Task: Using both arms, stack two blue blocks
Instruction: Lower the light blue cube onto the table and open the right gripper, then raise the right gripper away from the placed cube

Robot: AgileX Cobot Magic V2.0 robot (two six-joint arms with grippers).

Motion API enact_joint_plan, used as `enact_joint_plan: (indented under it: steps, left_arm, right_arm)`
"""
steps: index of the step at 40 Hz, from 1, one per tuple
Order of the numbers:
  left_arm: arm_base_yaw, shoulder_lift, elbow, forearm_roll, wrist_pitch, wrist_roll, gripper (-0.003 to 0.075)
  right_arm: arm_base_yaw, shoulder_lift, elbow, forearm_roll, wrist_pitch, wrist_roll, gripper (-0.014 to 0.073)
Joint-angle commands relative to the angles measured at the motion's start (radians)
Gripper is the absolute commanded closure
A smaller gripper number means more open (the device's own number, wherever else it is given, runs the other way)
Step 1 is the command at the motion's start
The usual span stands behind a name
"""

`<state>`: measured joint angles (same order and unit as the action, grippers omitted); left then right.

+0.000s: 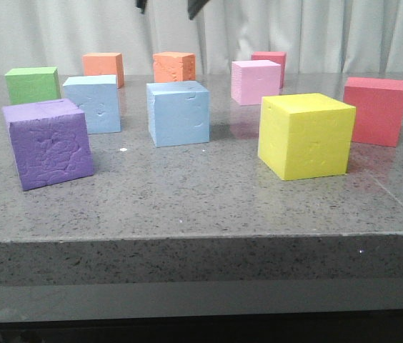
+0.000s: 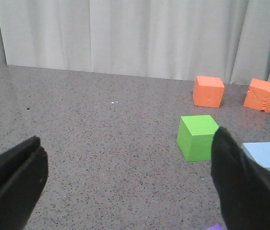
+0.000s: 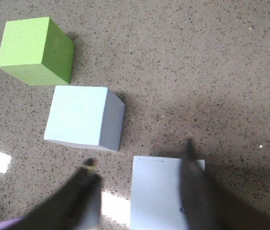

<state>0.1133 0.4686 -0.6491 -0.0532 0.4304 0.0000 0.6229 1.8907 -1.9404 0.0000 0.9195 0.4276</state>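
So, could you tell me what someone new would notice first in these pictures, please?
Probably the big yellow cube at the front right of the grey table, and the purple cube at the front left. Between them, further back, the two blue blocks stand side by side, apart, not yet stacked. The right pincer hangs open above the nearer one.

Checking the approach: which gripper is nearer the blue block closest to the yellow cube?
Right. The right gripper hovers directly above that blue block; the left gripper is off to the left.
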Motion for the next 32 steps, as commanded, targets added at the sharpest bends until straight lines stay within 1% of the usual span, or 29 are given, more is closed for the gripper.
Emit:
enact_joint_plan:
  steps: [1, 3, 6, 12, 16, 22, 26, 32]
  left_arm:
    - [0.0, 0.01, -0.037, -0.002, -0.088, 0.0, 0.0048]
    - [0.0, 0.01, -0.037, -0.002, -0.088, 0.0, 0.0048]
    - [0.0, 0.01, -0.037, -0.002, -0.088, 0.0, 0.0048]
    - [0.0, 0.01, -0.037, -0.002, -0.088, 0.0, 0.0048]
    - [0.0, 0.01, -0.037, -0.002, -0.088, 0.0, 0.0048]
    - [0.0, 0.01, -0.037, -0.002, -0.088, 0.0, 0.0048]
    - [0.0, 0.01, -0.037, -0.002, -0.088, 0.0, 0.0048]
    - [0.0, 0.01, -0.037, -0.002, -0.088, 0.0, 0.0048]
  right_arm:
    - [-0.004, -0.067, -0.032, -0.012, -0.047, -0.001, 0.0499]
    - [-0.005, -0.071, -0.032, -0.012, -0.042, -0.001, 0.0588]
    - [-0.012, -0.087, -0.032, -0.015, -0.032, -0.001, 0.0666]
    - [-0.065, -0.127, -0.032, -0.015, 0.024, -0.002, 0.0656]
    - [-0.122, -0.161, -0.031, -0.015, 0.092, -0.049, 0.0656]
    - [-0.232, -0.215, -0.017, -0.015, 0.215, -0.161, 0.0656]
    - [-0.299, -0.269, 0.041, -0.015, 0.222, -0.217, 0.0656]
    - [-0.384, -0.361, 0.185, -0.015, 0.195, -0.246, 0.0656]
